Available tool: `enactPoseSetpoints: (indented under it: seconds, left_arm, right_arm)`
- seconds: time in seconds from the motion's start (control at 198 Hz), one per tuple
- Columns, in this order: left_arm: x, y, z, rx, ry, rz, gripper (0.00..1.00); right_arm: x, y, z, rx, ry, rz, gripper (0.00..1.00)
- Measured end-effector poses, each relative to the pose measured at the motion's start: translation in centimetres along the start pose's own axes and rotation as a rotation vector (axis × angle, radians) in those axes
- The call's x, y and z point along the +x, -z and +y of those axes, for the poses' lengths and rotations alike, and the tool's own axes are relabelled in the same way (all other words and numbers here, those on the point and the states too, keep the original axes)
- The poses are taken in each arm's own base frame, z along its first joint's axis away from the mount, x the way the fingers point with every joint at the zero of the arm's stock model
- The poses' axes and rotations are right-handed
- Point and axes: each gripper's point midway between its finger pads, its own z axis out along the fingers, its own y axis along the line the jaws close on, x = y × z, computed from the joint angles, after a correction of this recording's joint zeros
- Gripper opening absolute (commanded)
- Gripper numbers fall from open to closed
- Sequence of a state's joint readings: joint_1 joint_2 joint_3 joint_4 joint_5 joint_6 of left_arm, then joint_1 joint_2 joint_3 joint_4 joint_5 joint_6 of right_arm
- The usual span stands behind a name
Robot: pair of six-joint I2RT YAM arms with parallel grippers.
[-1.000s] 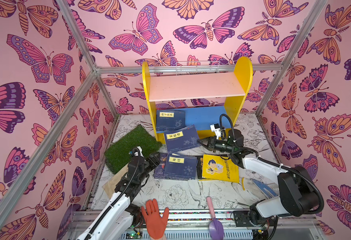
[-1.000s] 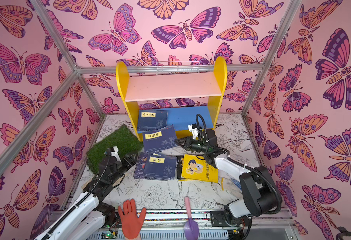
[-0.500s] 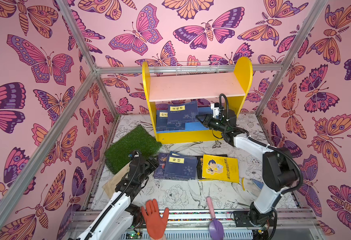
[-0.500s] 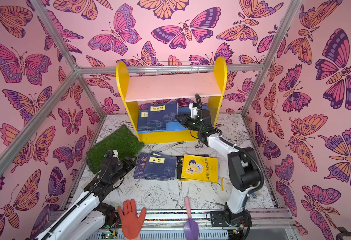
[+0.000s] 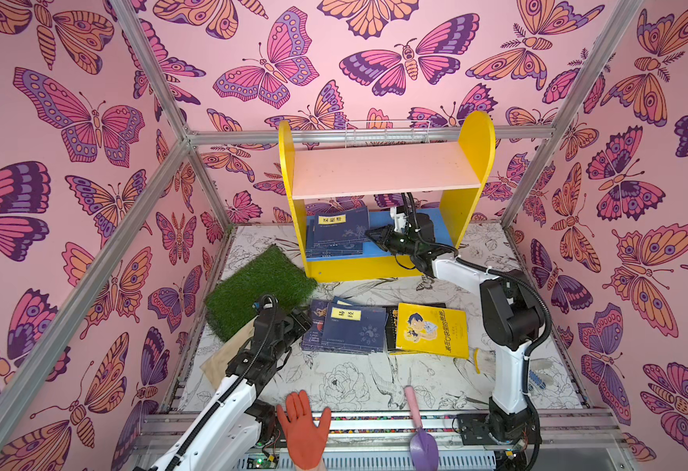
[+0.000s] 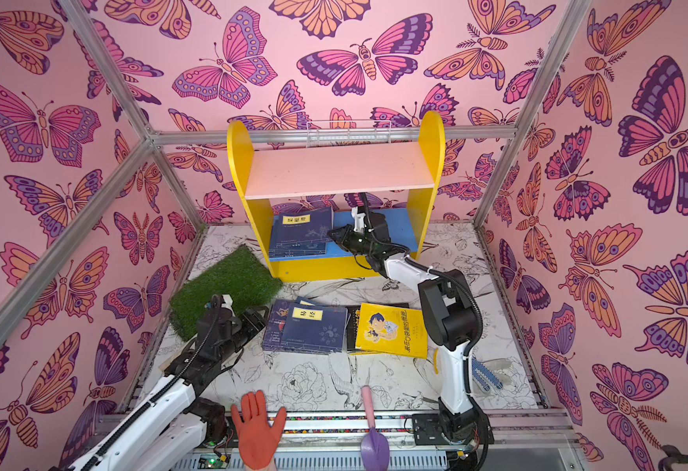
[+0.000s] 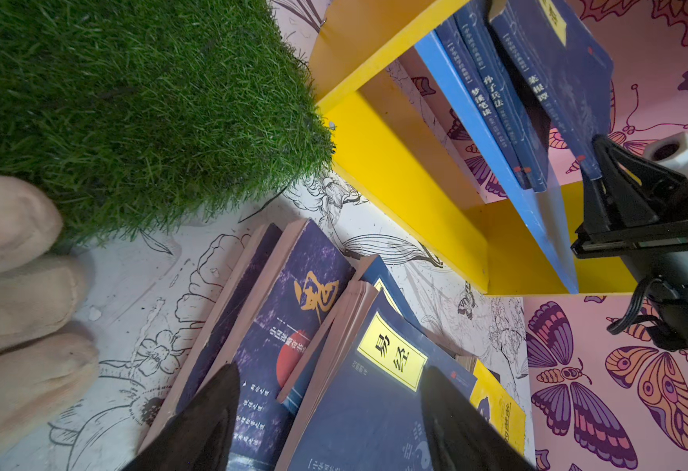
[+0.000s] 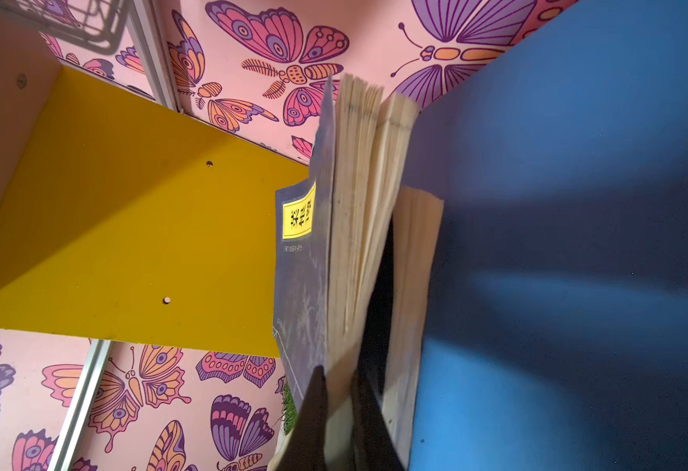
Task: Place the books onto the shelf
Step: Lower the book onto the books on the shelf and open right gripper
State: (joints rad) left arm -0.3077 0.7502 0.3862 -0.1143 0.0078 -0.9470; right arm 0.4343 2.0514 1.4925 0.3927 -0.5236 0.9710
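Pinching a navy book [image 5: 340,228], the right gripper [image 5: 376,238] has carried it onto 2 others on the blue lower board [image 5: 442,228] of the shelf [image 5: 475,138], ready for release; the spread left gripper [image 5: 301,320] waits by the remaining pile [image 5: 352,332].

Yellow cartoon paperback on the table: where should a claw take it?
Probably pinch the bright yellow cartoon paperback at its free right edge, coming in low from the right arm's side: it lies flat on a black book, and the navy stack crowds its left.
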Motion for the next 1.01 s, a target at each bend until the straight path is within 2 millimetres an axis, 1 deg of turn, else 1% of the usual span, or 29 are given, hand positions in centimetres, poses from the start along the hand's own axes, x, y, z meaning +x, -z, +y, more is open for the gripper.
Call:
enactPoseSetpoints:
  seconds: [0.227, 0.505, 0.596, 0.697, 0.854, 0.914, 1.005]
  left_arm:
    - [0.0, -0.1, 0.1, -0.003, 0.000, 0.002, 0.72]
    - [0.3, 0.0, 0.3, -0.014, 0.001, 0.014, 0.72]
    - [0.3, 0.0, 0.3, -0.014, 0.001, 0.014, 0.72]
    - [0.3, 0.0, 0.4, -0.014, 0.001, 0.015, 0.73]
    - [0.3, 0.0, 0.4, -0.015, 0.001, 0.015, 0.73]
    - [0.4, 0.0, 0.4, -0.015, 0.001, 0.016, 0.73]
    - [0.4, -0.1, 0.3, -0.013, 0.001, 0.019, 0.73]
  right_arm:
    - [1.4, -1.1, -0.9, 0.011, -0.018, 0.028, 0.00]
    - [2.9, -1.9, 0.0, -0.002, -0.024, 0.050, 0.00]
    - [2.9, -1.9, 0.0, 0.005, -0.024, 0.045, 0.01]
    - [3.0, -2.0, -0.1, 0.017, -0.026, 0.045, 0.06]
    - [3.0, -2.2, -0.3, 0.063, -0.002, 0.048, 0.23]
    - [3.0, -2.3, 0.0, 0.081, 0.024, 0.050, 0.30]
    - [3.1, -2.6, 0.5, 0.116, 0.076, 0.056, 0.36]
